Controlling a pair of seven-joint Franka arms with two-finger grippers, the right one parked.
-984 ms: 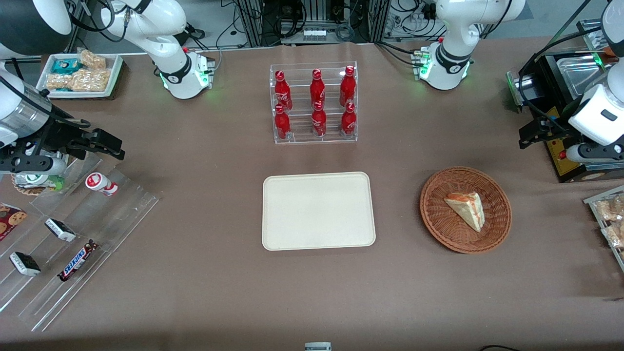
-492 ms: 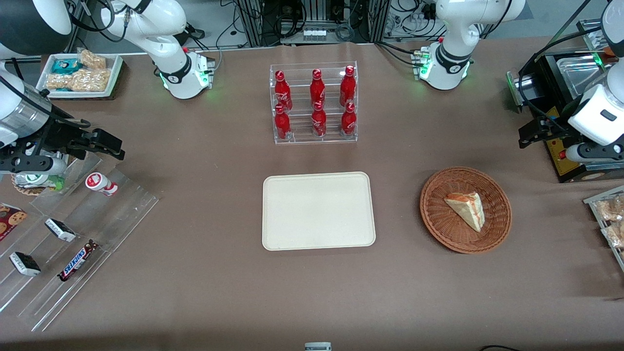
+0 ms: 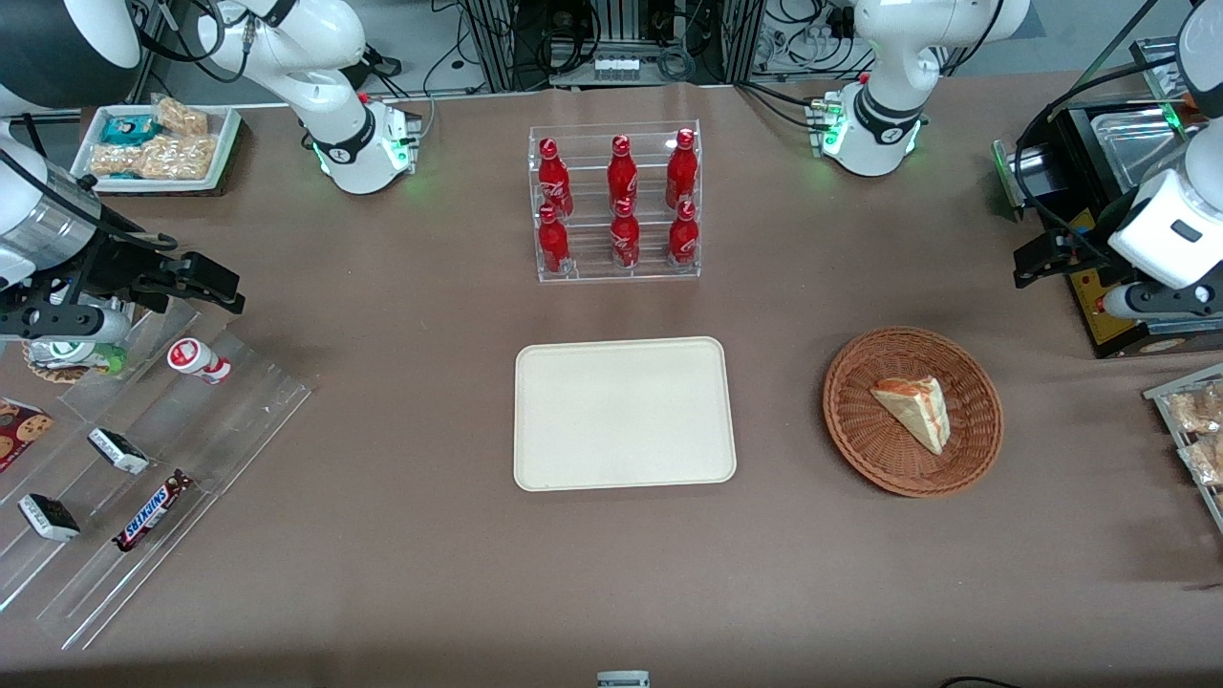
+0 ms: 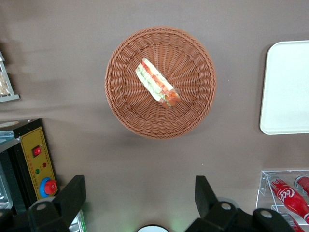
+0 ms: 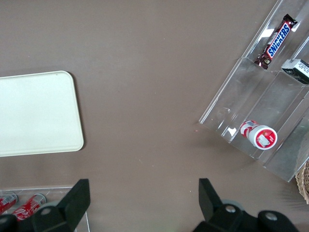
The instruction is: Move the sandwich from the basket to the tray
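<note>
The sandwich (image 3: 915, 409), a pale bread wedge with red, orange and green filling, lies in the round brown wicker basket (image 3: 860, 441). The cream rectangular tray (image 3: 624, 413) lies bare beside the basket, toward the parked arm's end. My left gripper (image 3: 1040, 263) hangs open and empty above the table, farther from the front camera than the basket and apart from it. In the left wrist view the sandwich (image 4: 157, 89) sits in the basket (image 4: 126, 113), with the tray's edge (image 4: 289, 87) beside it and the gripper (image 4: 137, 195) wide open over bare table.
A clear rack of red cola bottles (image 3: 616, 205) stands farther from the front camera than the tray. A black box with a yellow panel (image 3: 1113, 311) sits beside my gripper. A rack of packaged snacks (image 3: 1194, 430) is at the working arm's end, and stepped acrylic shelves (image 3: 143, 459) at the parked arm's end.
My left gripper has barely moved. The sandwich, basket and tray have not moved.
</note>
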